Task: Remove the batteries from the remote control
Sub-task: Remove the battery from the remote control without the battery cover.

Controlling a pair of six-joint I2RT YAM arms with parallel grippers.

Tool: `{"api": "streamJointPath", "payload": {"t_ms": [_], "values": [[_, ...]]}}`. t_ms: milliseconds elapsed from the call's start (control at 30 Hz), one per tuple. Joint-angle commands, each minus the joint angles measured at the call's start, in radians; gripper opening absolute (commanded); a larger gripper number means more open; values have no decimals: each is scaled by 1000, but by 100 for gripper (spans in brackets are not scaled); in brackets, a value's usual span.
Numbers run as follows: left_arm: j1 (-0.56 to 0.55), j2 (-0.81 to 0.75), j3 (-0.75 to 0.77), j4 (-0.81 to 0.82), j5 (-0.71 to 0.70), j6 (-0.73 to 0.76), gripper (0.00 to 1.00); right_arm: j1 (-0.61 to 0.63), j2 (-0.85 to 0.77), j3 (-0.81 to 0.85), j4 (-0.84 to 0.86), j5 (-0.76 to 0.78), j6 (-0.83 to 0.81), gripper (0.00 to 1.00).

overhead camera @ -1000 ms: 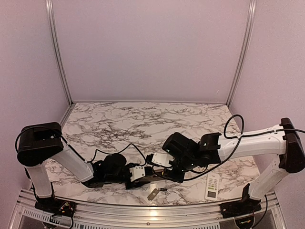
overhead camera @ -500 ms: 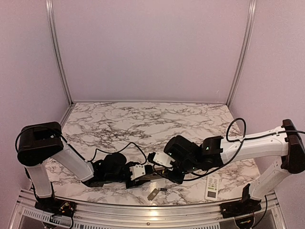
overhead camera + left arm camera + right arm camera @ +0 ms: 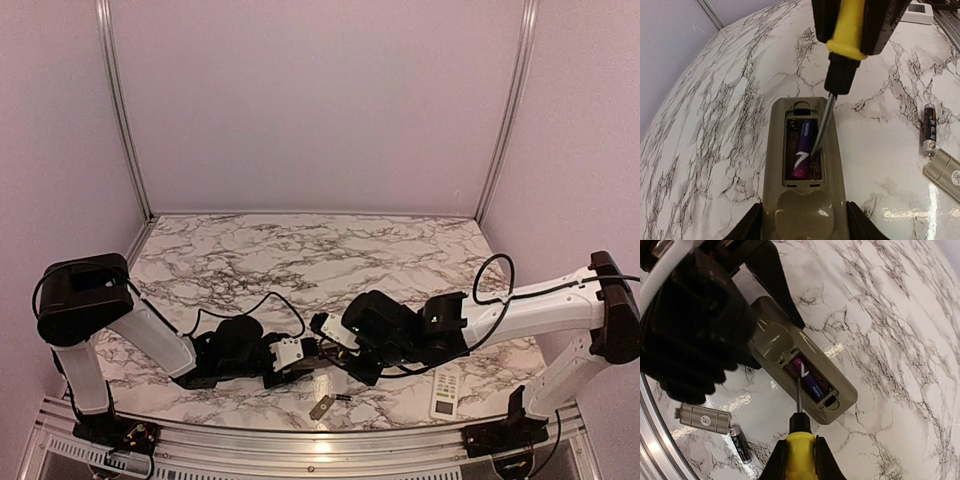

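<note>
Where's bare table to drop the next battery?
Back half of the table, behind the grey remote, is bare. Front is crowded: loose battery and cover plate lie near the edge, white remote to their right, screwdriver in the grey remote.

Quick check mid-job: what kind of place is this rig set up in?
Probably an enclosed lab test booth: plain lilac wall panels, aluminium frame posts at the corners, and a marble-patterned tabletop.

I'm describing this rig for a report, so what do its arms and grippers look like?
The left arm and right arm have white tubular links and bulky black joint housings, with loose black cables looping alongside. The left gripper and right gripper have black fingers.
</note>
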State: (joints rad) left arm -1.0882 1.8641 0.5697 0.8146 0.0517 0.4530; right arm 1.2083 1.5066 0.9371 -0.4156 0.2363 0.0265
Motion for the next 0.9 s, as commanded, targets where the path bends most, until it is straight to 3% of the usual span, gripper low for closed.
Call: {"api": "streamJointPath", "payload": {"t_ms": [0, 367, 600, 867], "values": [[9, 12, -22, -23, 20, -11, 0, 5, -10, -1, -2, 182, 35, 0], [25, 3, -35, 4, 32, -25, 0, 52, 20, 34, -14, 264, 78, 0], [27, -6, -40, 3, 39, -25, 0, 53, -8, 17, 19, 182, 70, 0], [27, -12, -23, -37, 95, -26, 0, 53, -59, 49, -59, 25, -8, 0]]}}
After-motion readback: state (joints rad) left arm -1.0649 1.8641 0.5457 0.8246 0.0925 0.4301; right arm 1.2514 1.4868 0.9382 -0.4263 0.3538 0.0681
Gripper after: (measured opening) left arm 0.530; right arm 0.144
